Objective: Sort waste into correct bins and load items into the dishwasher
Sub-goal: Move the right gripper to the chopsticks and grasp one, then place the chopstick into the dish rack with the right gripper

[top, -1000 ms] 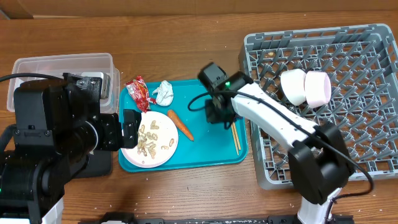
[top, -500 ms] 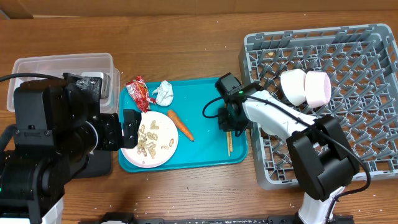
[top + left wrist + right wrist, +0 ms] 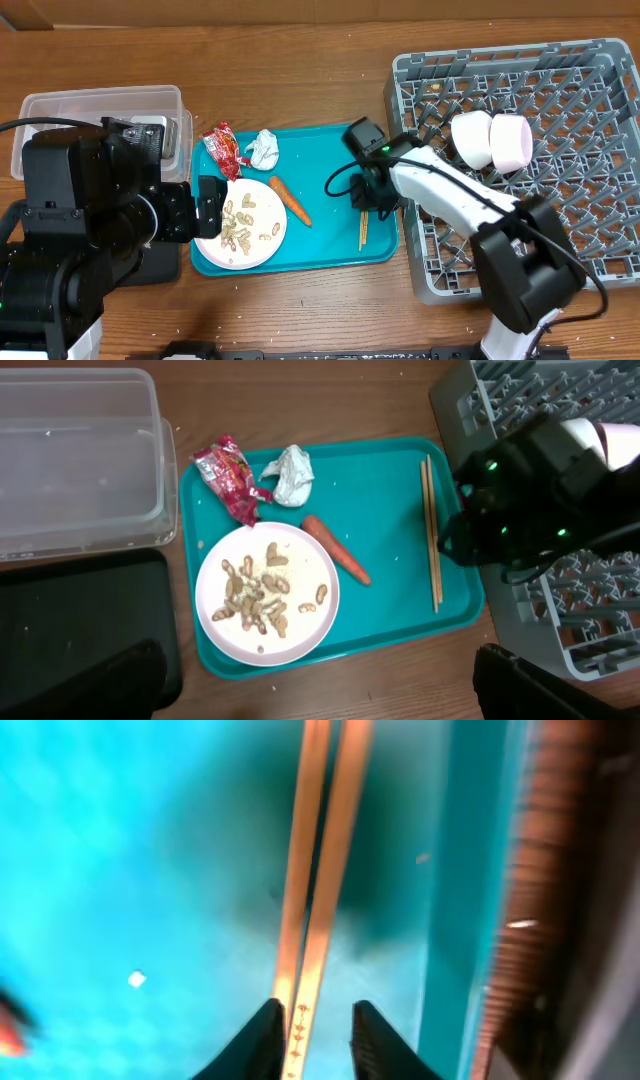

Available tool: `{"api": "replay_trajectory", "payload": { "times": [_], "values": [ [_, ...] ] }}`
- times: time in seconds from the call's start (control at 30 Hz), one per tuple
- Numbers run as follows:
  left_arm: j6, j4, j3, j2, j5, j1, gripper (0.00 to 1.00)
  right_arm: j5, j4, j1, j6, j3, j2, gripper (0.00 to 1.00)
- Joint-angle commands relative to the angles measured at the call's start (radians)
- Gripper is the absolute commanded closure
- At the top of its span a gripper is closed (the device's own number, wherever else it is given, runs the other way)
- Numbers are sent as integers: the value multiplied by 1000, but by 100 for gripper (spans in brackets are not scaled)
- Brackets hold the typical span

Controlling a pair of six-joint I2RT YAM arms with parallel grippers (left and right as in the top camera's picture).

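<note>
The wooden chopsticks (image 3: 363,232) (image 3: 432,530) lie along the right side of the teal tray (image 3: 330,160). My right gripper (image 3: 368,195) (image 3: 312,1010) is down over them, part open with its fingers either side. The white plate (image 3: 240,222) (image 3: 267,592) carries peanut shells. Beside it are the carrot (image 3: 290,200), red wrapper (image 3: 222,148) and paper ball (image 3: 263,148). My left gripper (image 3: 320,695) hovers open and empty above the tray's left edge. The clear tub (image 3: 100,105) is far left, the black tray (image 3: 80,620) in front of it.
The grey dish rack (image 3: 500,58) fills the right side and holds two white bowls on edge (image 3: 472,138) (image 3: 510,140). The right arm stretches from the front right over the rack's left rim. The left arm covers the table's front left.
The right gripper shifted slightly to the right and came down over the chopsticks. The chopsticks have turned and slid slightly left. The left arm has not moved.
</note>
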Motion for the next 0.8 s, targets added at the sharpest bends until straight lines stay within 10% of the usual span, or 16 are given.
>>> {"api": "replay_trajectory", "payload": {
  "times": [0.0, 0.77],
  "values": [
    [1, -3, 17, 3, -6, 6, 0, 11, -2, -28, 76, 34, -51, 80],
    [1, -3, 17, 3, -5, 6, 0, -11, 205, -15, 124, -144, -36, 85]
  ]
}}
